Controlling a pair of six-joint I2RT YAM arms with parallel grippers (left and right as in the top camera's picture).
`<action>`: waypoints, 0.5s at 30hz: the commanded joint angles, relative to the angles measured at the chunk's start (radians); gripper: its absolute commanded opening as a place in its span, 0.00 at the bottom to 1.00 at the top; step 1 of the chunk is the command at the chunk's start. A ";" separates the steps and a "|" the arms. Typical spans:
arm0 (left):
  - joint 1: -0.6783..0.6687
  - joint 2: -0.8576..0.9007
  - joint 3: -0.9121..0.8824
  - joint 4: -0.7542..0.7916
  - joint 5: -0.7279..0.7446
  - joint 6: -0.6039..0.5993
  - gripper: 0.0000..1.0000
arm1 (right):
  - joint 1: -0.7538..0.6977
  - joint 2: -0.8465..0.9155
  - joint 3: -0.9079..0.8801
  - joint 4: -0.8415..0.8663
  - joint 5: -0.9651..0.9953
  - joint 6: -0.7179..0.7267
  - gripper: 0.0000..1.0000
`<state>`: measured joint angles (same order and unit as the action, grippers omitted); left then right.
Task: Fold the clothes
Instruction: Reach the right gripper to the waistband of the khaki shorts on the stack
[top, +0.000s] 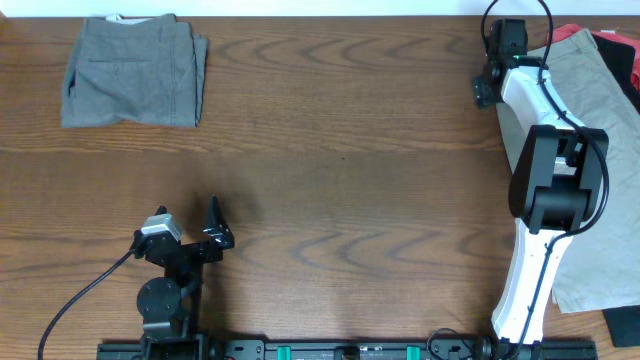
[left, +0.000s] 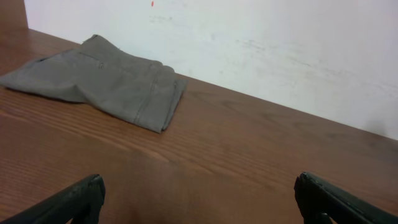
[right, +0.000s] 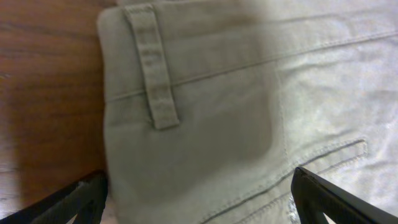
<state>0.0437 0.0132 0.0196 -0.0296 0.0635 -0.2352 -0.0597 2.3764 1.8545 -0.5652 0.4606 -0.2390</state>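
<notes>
Grey shorts (top: 133, 72) lie folded far left; the left gripper (top: 216, 226) is wide open, empty, well apart from any garment. The right gripper (right: 202, 196), jaws wide, is over the waistband corner of the khaki shorts (top: 612, 100), lying far-to-near along the right edge; right arm nearer

Khaki shorts (top: 612, 105): part hidden under right arm (top: 545, 190), cut by frame edge. Red cloth (top: 574, 34): mostly buried, kind unclear.

Robot lab bench: wooden table (top: 350, 150), white wall (left: 280, 50), arm-mounting rail (top: 350, 350).
</notes>
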 joint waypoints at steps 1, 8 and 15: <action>-0.002 -0.002 -0.015 -0.036 0.003 0.002 0.98 | 0.000 0.033 0.017 0.004 -0.039 -0.001 0.91; -0.002 -0.002 -0.015 -0.036 0.003 0.002 0.98 | -0.048 0.045 0.015 0.003 -0.039 -0.001 0.65; -0.002 -0.002 -0.015 -0.036 0.003 0.002 0.98 | -0.086 0.054 0.015 -0.032 -0.076 0.051 0.23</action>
<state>0.0437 0.0132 0.0196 -0.0296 0.0635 -0.2352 -0.1226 2.3959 1.8633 -0.5838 0.3775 -0.2207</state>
